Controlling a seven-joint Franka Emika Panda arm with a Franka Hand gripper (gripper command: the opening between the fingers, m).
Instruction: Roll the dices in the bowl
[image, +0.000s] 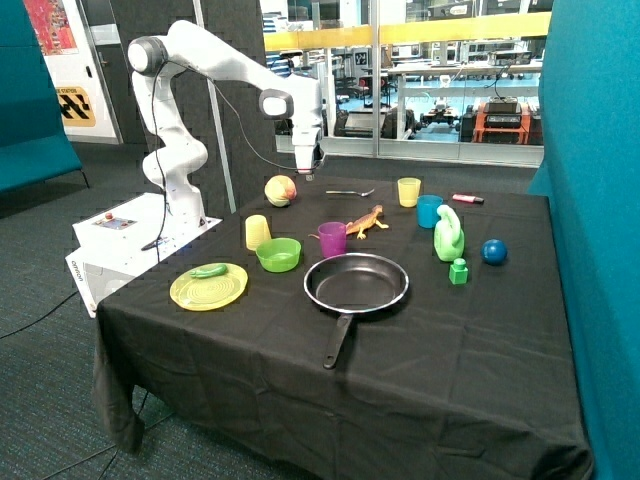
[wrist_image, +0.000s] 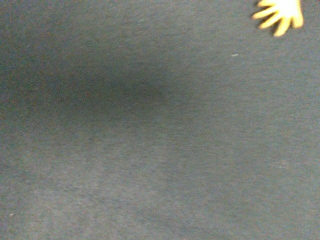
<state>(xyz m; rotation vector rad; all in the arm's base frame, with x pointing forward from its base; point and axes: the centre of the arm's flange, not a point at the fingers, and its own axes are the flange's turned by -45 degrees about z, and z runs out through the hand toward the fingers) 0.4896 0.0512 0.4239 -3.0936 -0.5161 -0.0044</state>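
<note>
Black cloth: covers the whole surface (image: 470, 370); the wrist view shows only this cloth and one yellow-orange toy foot (wrist_image: 280, 15) at its corner.
Jaws (image: 311, 176): raised above the far part of the surface, between the peach-coloured fruit (image: 281, 190) and the spoon (image: 350, 192); whether they are released or clenched cannot be told, and nothing is seen in them.
Why so high: my reading is that the arm hangs clear of the clutter, with the approach to the bowl not yet made.
Orange lizard toy (image: 366, 221): lies near the purple cup (image: 332, 238); the foot in the wrist view is likely its own.
Bowl (image: 278, 254): lime green, upright, between the yellow cup (image: 257, 231) and the purple cup, just left of the black frying pan (image: 356, 283); well apart from the jaws.
Dices: not visible in either view; possibly inside the bowl, too small to tell.
Plate (image: 208, 287): yellow-green, near the surface's front corner, carrying a green piece.
Task state: judged not begun, since the bowl stands untouched.
Writing: none readable on the task's things; a yellow-and-black striped sign (image: 74, 105) on the back wall has text too small to read.
</note>
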